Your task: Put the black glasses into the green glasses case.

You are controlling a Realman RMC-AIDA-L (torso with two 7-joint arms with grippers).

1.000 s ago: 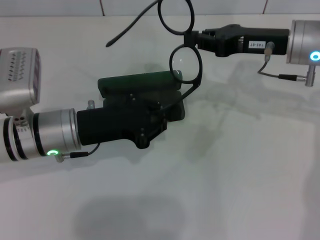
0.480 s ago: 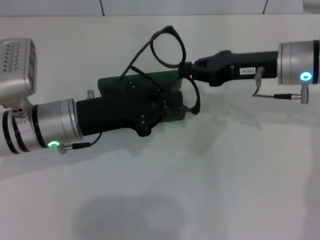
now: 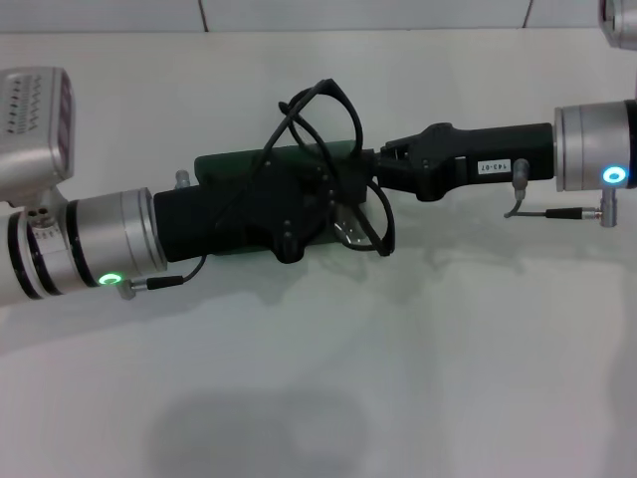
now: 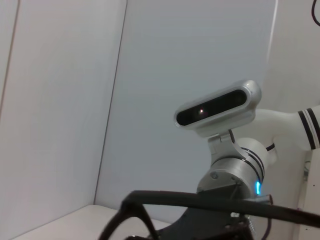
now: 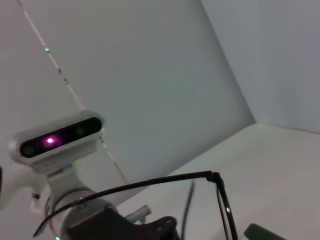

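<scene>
The green glasses case (image 3: 231,165) lies at the table's middle, mostly covered by my left gripper (image 3: 299,221), which lies over its front; a corner of it shows in the right wrist view (image 5: 260,232). My right gripper (image 3: 379,165) reaches in from the right and is shut on the bridge of the black glasses (image 3: 359,112). The glasses hang tilted at the case's right end, one lens above it, the other low beside its right edge, temple arms crossing over the case. A temple arm shows in the left wrist view (image 4: 200,201) and the right wrist view (image 5: 150,185).
The white table (image 3: 398,378) spreads all around the case. The tiled wall edge runs along the back. The left arm's silver wrist (image 3: 109,249) lies low at the left, the right arm's wrist (image 3: 592,144) at the far right.
My right gripper has come down and to the left with the glasses, from above and behind the case to over its right end. The left gripper has stayed above the case.
</scene>
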